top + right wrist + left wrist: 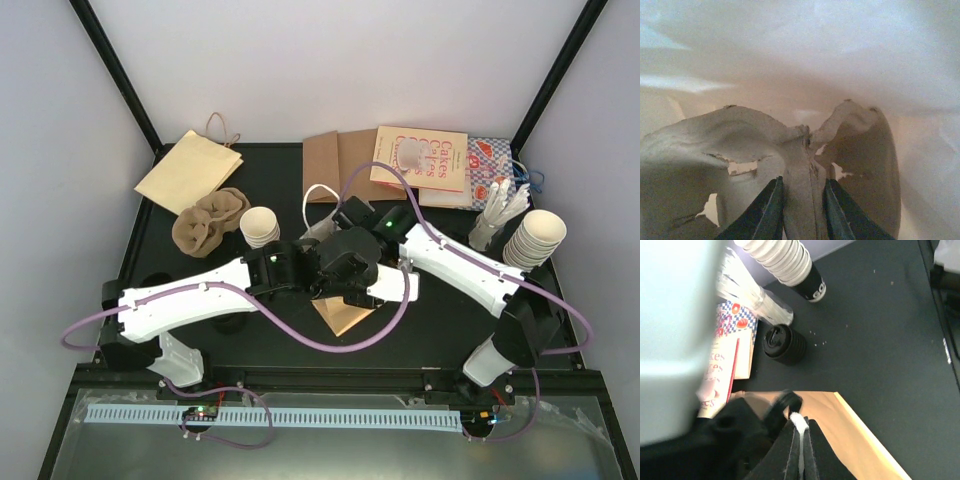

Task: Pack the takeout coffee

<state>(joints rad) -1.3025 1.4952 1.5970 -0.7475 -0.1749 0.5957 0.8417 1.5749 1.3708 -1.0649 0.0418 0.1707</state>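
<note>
Both arms meet over the tan paper bag (345,314) at mid-table. The left gripper (800,440) is clenched on a thin white strip (799,426), probably a handle. The right gripper (804,210) pinches a ridge of the brown pulp tray (715,145). No lidded cup shows; only a stack of black lids (784,342) stands near the stacked cups (782,260). A paper cup likely crushes easily: grasp lightly, below the rim.

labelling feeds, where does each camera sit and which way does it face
top external: above, behind the bases, looking down at the table; left arm and right arm meet over the tan paper bag.
left wrist: low, facing black lids; left gripper pinches a white strip.
right wrist: close on a pulp tray; right gripper clamps its ridge.
shared: top and left wrist both show that bag.
</note>
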